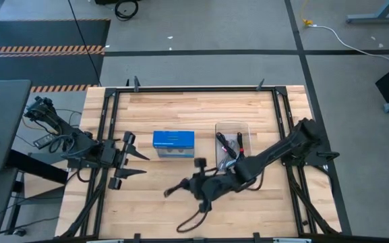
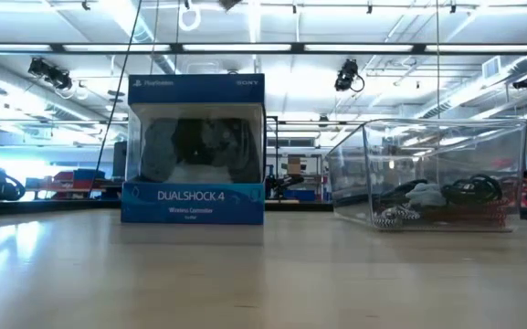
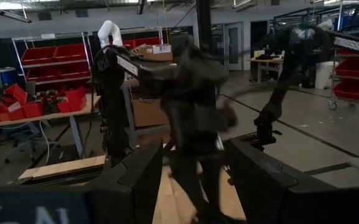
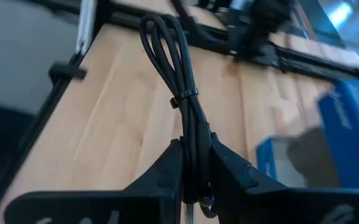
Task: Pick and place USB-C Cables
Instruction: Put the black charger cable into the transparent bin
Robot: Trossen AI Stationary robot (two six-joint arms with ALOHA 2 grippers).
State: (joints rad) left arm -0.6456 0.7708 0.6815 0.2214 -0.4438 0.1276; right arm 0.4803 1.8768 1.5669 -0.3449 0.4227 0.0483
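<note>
The right gripper (image 4: 195, 177) has its fingers (image 4: 235, 171) pinching a black cable bundle (image 4: 179, 81), a doubled loop of cord cinched by a small tie partway along. In the overhead view this gripper (image 1: 197, 202) sits on the near side of the blue box (image 1: 174, 143), slightly toward the clear tray (image 1: 232, 128), and the held black cable (image 1: 189, 221) sticks out from its fingertips toward the left gripper.

The other cables (image 1: 229, 145) lie in the clear tray, which stands just beside the blue box on the right arm's side. From counter height, the tray (image 2: 437, 174) shows a small heap of coiled cords (image 2: 446, 196) on its floor, black ones with a pale grey one among them. The blue box (image 2: 194, 151) carries a game controller behind a clear window.

The left gripper (image 1: 132, 165) waits beside the blue box on the side away from the tray, its fingers (image 1: 137, 154) partly open and holding nothing.
</note>
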